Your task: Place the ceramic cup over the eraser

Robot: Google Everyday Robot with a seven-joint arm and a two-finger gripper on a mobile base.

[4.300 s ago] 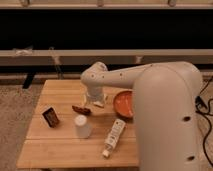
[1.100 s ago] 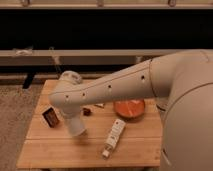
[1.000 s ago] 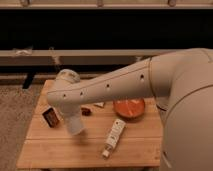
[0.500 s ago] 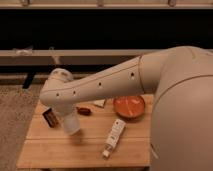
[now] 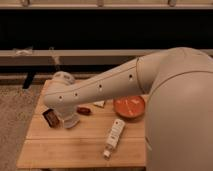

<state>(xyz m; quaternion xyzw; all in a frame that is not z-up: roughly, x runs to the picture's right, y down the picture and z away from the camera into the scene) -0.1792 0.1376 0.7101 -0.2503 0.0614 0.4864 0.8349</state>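
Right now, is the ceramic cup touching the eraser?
Cannot tell. In the camera view the ceramic cup, held by the gripper over the table's left part, is right beside the eraser; neither gap nor contact shows plainly.

- Gripper [image 5: 66,113], lower left: hidden behind the arm's [image 5: 100,90] wrist, closed, seemingly on the ceramic cup [image 5: 71,120], whose top is covered.
- Pale block [image 5: 100,104], centre: mostly behind the arm.
- Table [image 5: 60,146]: cut off at the bottom edge.
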